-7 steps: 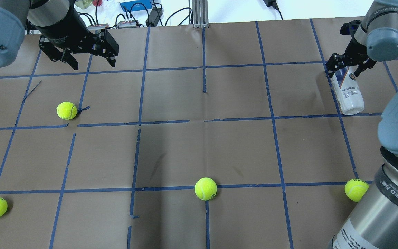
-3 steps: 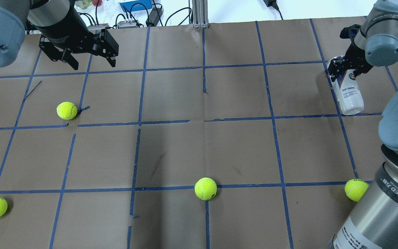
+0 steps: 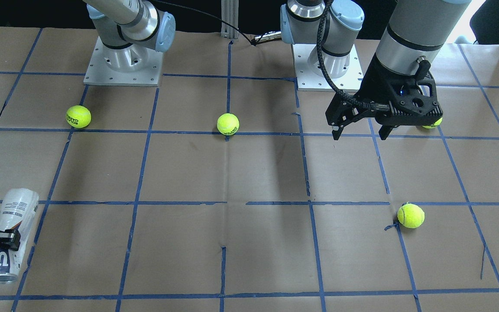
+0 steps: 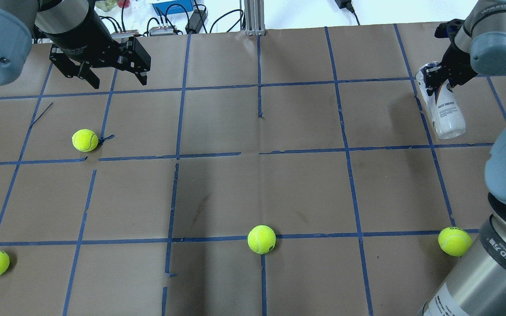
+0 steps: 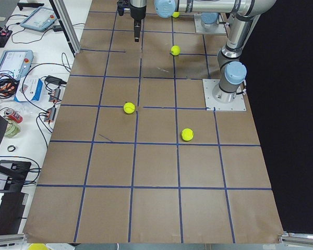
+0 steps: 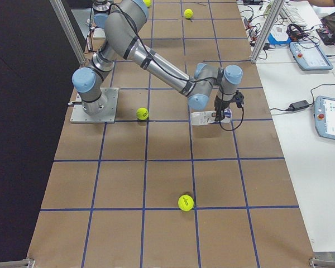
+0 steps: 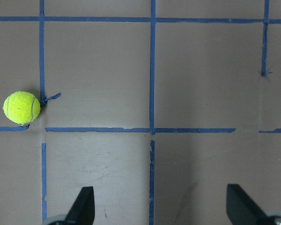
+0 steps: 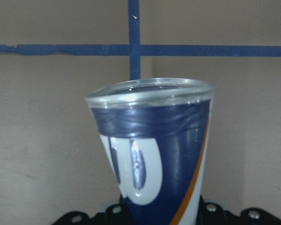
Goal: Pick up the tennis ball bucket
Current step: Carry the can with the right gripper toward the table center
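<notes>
Right gripper (image 4: 441, 82) has the tennis ball bucket (image 4: 445, 112) - jaws clamped across it just behind the navy end, out at the far right of the table (image 4: 218, 193), the robot's own right. The bucket is tipped, navy end uppermost and the white end angled down toward the brown paper. Whether that low end is clear of the surface, I cannot tell from here.

How will it handle? Light, by the look of it: a thin clear plastic tube, and no ball shows inside. Thin walls should give under a hard squeeze, and the smooth round skin looks slippery, so it could swivel between the fingers. The hold sits near one end, so the long white part hangs out as a lever - a grip nearer the middle would balance better. A slow, straight rise seems the safe call.

The look of it: slim and long, a white label with small print, a navy band carrying a big white "W", a thin orange stripe and a clear open rim.

Left gripper (image 4: 119, 81) hangs over the far left, jaws wide apart, holding nothing. Four tennis balls (image 4: 261, 239) lie scattered, well apart from the bucket.
</notes>
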Robot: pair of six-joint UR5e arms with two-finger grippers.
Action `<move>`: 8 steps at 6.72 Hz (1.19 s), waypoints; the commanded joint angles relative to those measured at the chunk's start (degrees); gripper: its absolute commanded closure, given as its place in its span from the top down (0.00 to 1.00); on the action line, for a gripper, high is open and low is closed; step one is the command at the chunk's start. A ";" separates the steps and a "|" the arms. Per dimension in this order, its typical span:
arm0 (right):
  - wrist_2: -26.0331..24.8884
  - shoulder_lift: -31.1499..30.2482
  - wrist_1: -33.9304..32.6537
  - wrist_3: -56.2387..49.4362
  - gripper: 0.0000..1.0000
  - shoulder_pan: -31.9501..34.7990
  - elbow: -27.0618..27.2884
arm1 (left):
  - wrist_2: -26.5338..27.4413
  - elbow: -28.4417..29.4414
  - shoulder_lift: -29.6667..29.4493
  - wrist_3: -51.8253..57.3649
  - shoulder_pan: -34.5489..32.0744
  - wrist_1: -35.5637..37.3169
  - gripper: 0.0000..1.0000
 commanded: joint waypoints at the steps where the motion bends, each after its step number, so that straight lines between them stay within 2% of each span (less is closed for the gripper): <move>1: 8.30 -4.06 1.46 -6.81 0.38 9.49 0.21 | 0.02 0.00 -0.09 0.00 0.00 0.00 1.00; 2: 8.24 -3.63 1.02 -6.94 0.39 17.12 0.30 | 0.02 0.00 -0.01 0.00 0.00 0.00 1.00; 4: 7.54 -0.48 -9.57 -7.90 0.37 32.25 1.17 | 0.02 0.00 0.00 0.00 0.00 0.00 1.00; 5: 7.54 0.06 -14.32 -10.25 0.37 35.88 1.70 | -0.07 0.00 -0.09 0.00 0.00 0.00 1.00; 8: 7.01 0.86 -14.98 -22.91 0.39 41.27 2.85 | -0.07 0.00 0.00 0.00 0.00 0.00 1.00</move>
